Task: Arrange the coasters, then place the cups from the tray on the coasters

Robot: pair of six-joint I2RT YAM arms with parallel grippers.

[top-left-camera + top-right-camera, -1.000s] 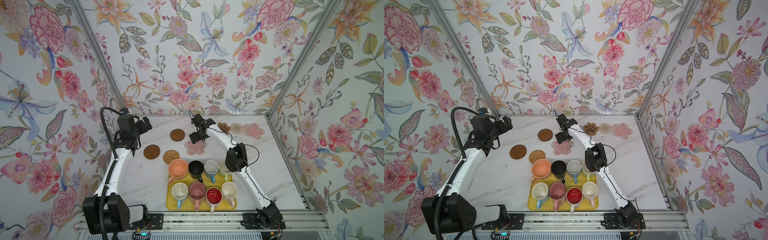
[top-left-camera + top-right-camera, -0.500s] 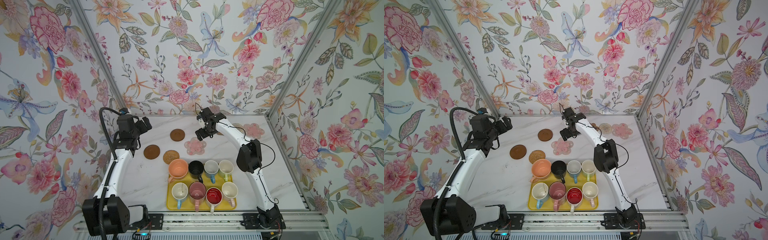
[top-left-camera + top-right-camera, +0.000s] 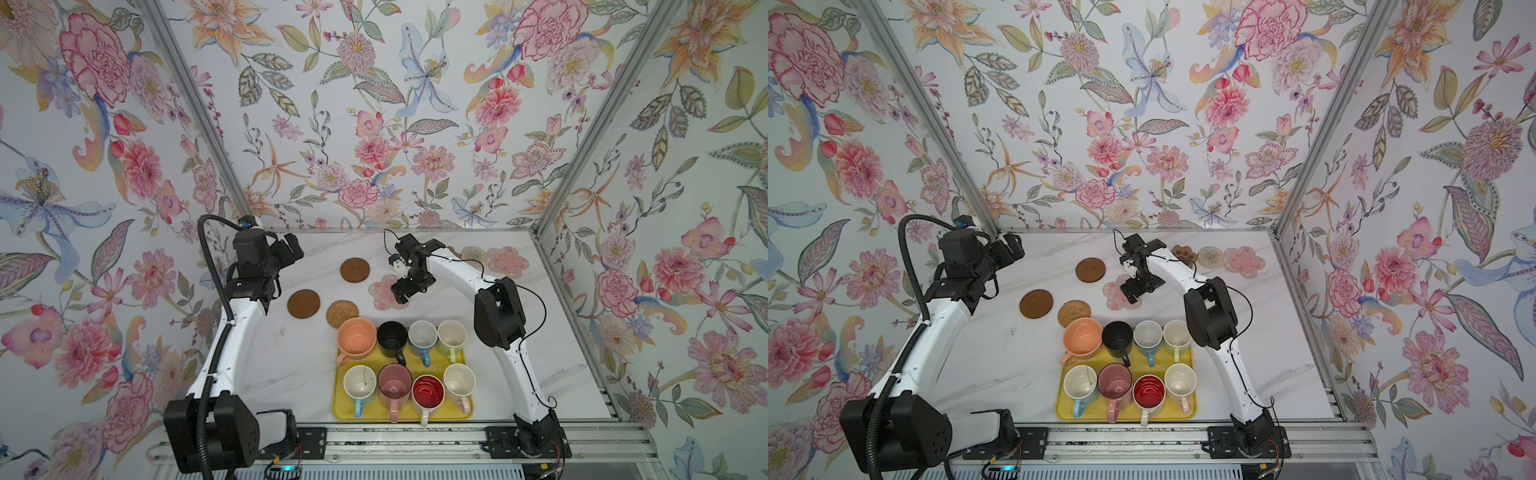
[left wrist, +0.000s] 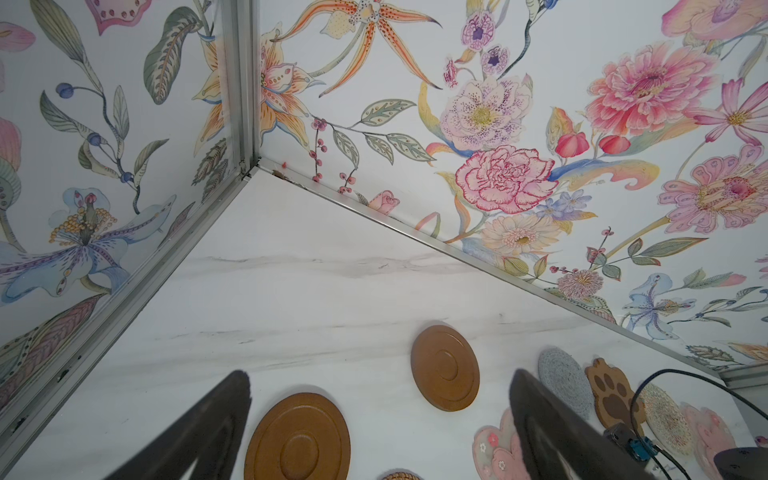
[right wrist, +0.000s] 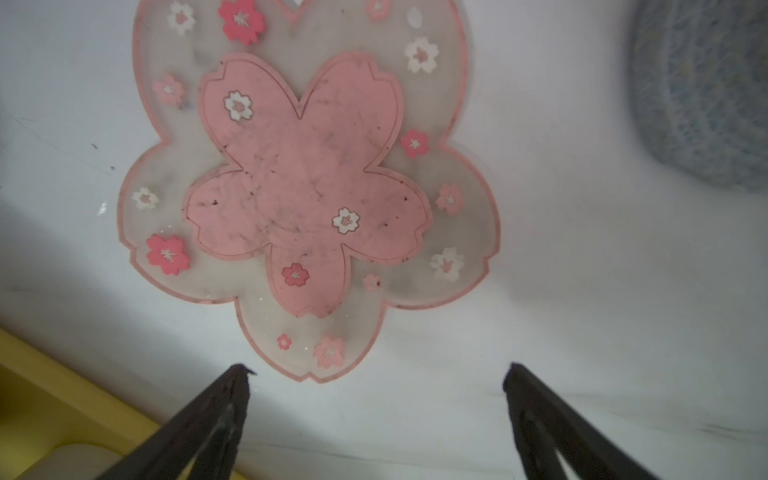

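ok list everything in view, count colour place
disc coasters: 2, dark brown, left of centre
rattan coaster: 1, tan, behind tray
flower coasters: 2, pink, one mid table, one back right
paw coaster: 1, brown, back
clear coaster: 1, see-through, back
grey coaster: 1, grey, back
cups: 8, peach, black, pink, red-inside, four white, on tray
tray: 1, yellow, front
table: 1, white marble, underneath
left gripper: 1, black, open, back left
right gripper: 1, black, open, mid table
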